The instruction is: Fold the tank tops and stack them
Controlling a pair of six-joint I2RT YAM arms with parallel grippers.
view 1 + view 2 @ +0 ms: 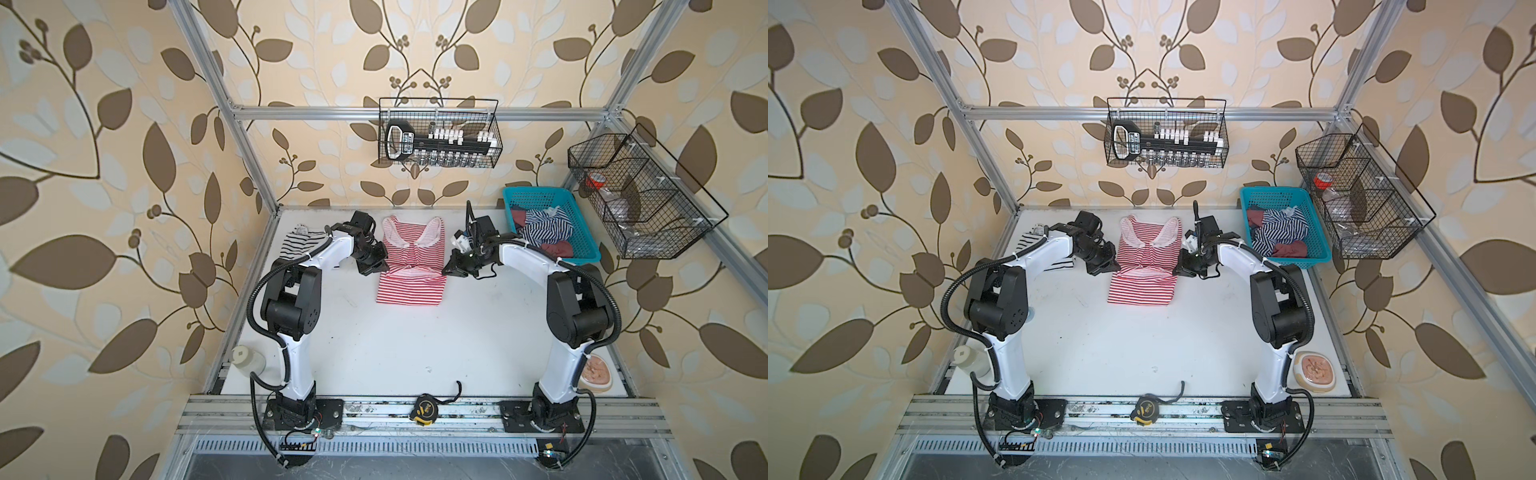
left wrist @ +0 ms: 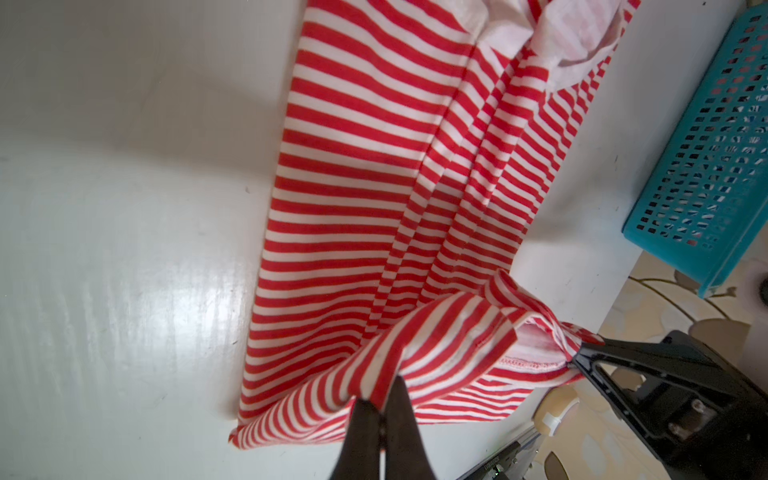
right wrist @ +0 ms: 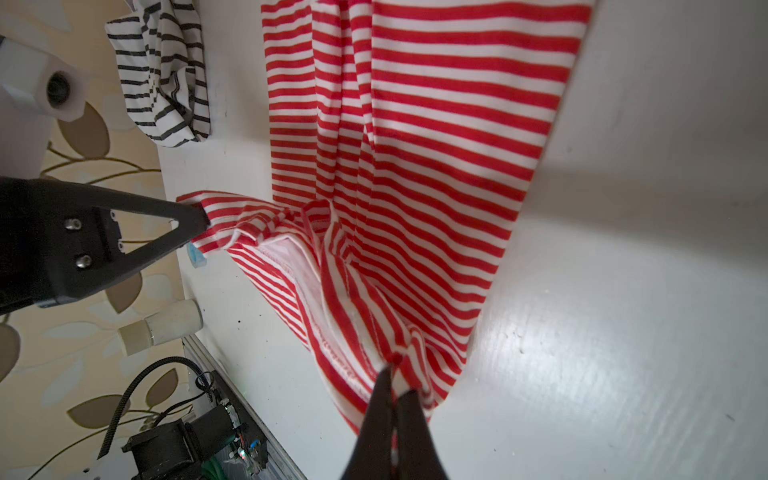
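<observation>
**Hem lifted at both corners, straps lie straight ahead**

The red-and-white striped knit tank top lies in the far middle of the white worktop. Its long axis runs away from the robot: the white-trimmed straps point at the back wall and a doubled fold forms the near edge.

The left tool is pressed together on one hem corner. The right tool pinches the opposite corner the same way. In both top views they flank the garment at about mid-length, one at each side edge, with the raised hem stretched between them across the stripes. Both wrist views show the cloth bunching into the jaws and sagging slightly between the two grips.

The coming move seems to turn on this: the uncovered upper half and the straps lie beyond both tools, along the long axis. Neither arm is nearer, so the carry likely has to be even and parallel, or the hem will land skewed.

A folded black-and-white striped tank top rests at the far left of the worktop, apart from the red one. It is probably the base of the stack. A crumpled navy-and-white striped tank top sits in the turquoise plastic mesh basket at the far right, not yet handled.
</observation>
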